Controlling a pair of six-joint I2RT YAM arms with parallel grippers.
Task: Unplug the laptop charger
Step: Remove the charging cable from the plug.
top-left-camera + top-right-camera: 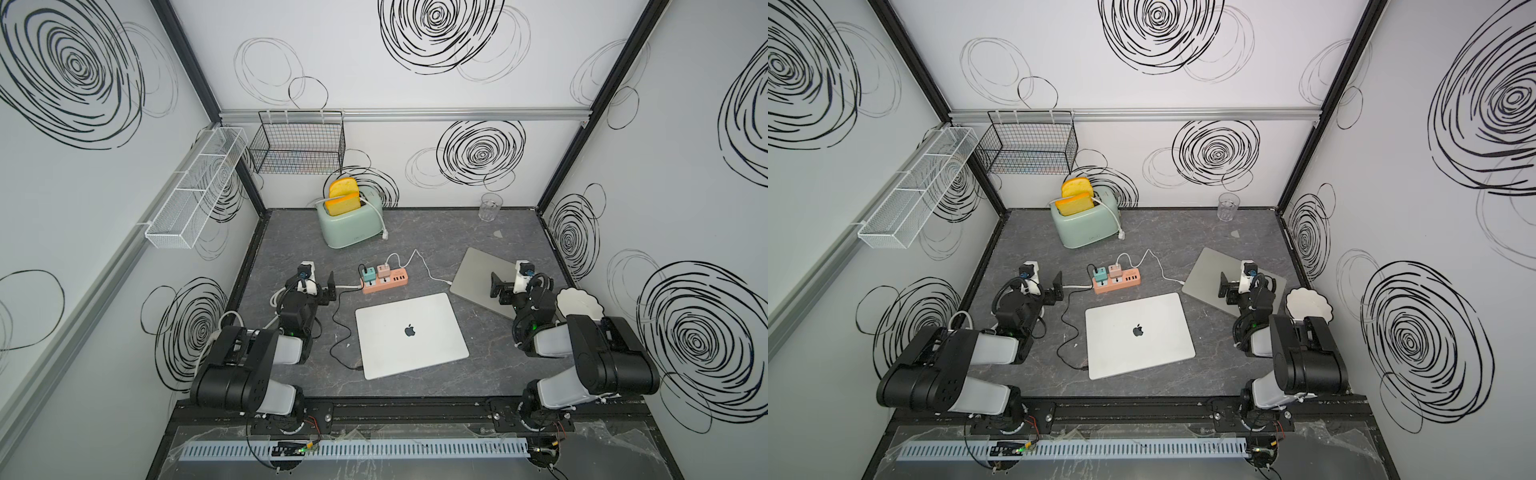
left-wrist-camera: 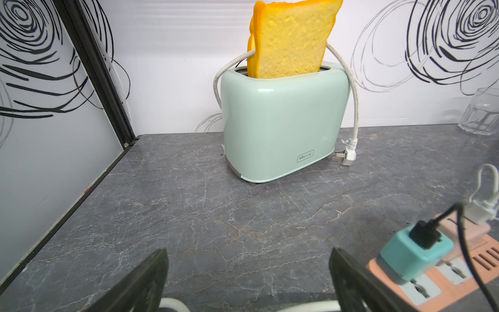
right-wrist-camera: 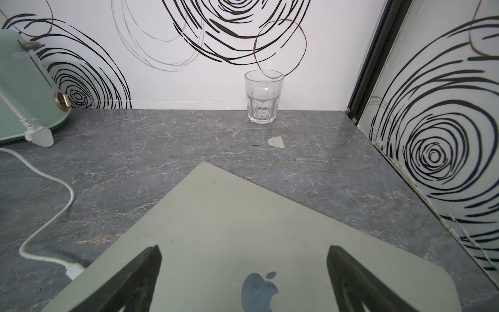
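The grey table carries a silver laptop in the middle and a grey laptop further right, both lids shut. A black basket and a white basket hang on the walls, seen only in the top views, as is the white plate by the right arm. The mint toaster at the back holds two bread slices upright in its slots. A pink strip lies between toaster and silver laptop with a teal charger and a pink charger both plugged in. A black cable runs from the teal one to the silver laptop, and a white cable from the pink one to the grey laptop. The left wrist view alone shows the black lead seated in the teal charger's top and bare sockets on the strip. The right wrist view alone shows the grey laptop's logo and the white plug at its edge. Whether the glass holds water I cannot tell. The left tool hangs wide and empty just beside the strip's end. The right tool hangs wide and empty above the grey lid.
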